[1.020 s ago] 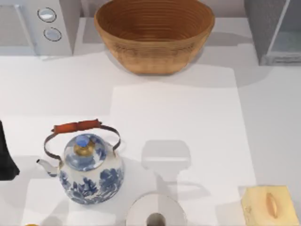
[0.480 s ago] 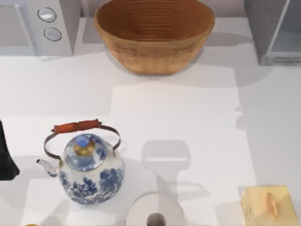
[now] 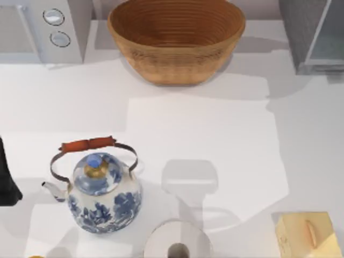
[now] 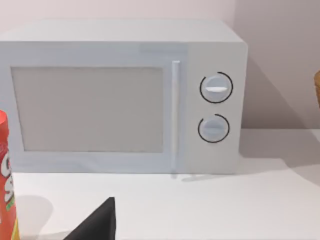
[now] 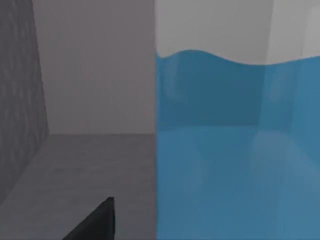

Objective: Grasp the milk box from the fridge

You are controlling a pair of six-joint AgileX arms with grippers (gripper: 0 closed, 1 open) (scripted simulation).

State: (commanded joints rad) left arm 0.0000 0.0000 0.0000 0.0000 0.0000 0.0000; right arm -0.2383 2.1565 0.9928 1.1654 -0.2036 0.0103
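The milk box (image 5: 235, 150) looms close in the right wrist view, with light-blue sides and a white top. It stands on the grey floor inside the fridge (image 5: 90, 65). A black part of my right gripper (image 5: 95, 222) shows just beside the carton. From above, the fridge (image 3: 314, 35) is the grey box with a glassy panel at the table's far right corner. My left arm (image 3: 6, 180) is parked at the left edge, and a black part of its gripper (image 4: 97, 222) faces the white appliance.
A white appliance with two round knobs (image 3: 48, 27) stands at the far left, with a woven basket (image 3: 176, 37) at the far middle. A blue-and-white kettle (image 3: 99, 193), a white roll (image 3: 177, 243) and a pale yellow box (image 3: 307, 234) line the near side. An orange can (image 4: 6, 175) sits near the left gripper.
The shadow over the table's right side has shifted, and the pale yellow box now lies mostly in shade. Nothing on the table has moved.
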